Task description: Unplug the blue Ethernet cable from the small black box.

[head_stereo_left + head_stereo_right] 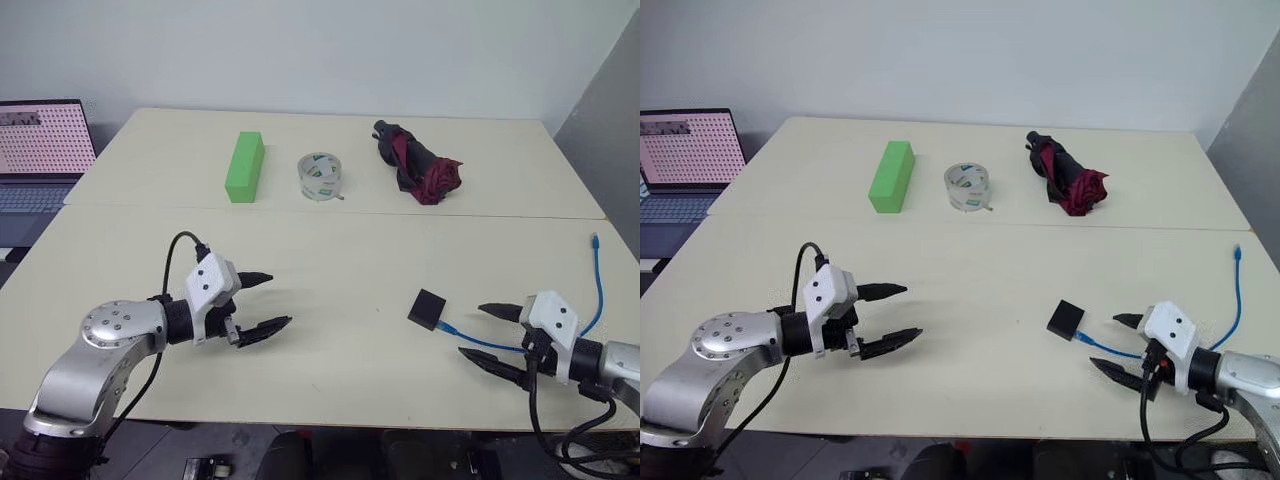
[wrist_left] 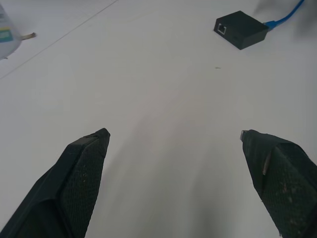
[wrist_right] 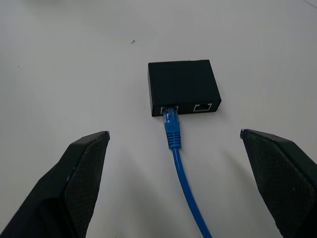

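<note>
Item 1 — my right gripper: fingers spread wide, nothing between them, hovering just short of the work. Straight ahead of it runs the blue Ethernet cable, passing between my open fingers; its plug is still seated in one of two ports on the near face of the small black box. The port beside it is vacant. Behind this gripper the cable trails off in a loop toward the table edge.

Item 2 — my left gripper: also spread wide and empty, well apart from the box, which lies far ahead of it and off to my right.

Item 3, beyond both grippers: green block, tape roll, folded umbrella, laptop — all distant, no interference expected.

Risks, as I judge them:
- The box looks light and nothing is holding it; pulling the cable alone would likely drag it along instead of freeing the plug.
- Whether the plug has a latch tab I cannot tell; if so, a straight pull could jam.
- Closing on the thin cord rather than the plug body invites slipping.
- My left has a long reach to brace the box; arriving off-centre could push it askew.
</note>
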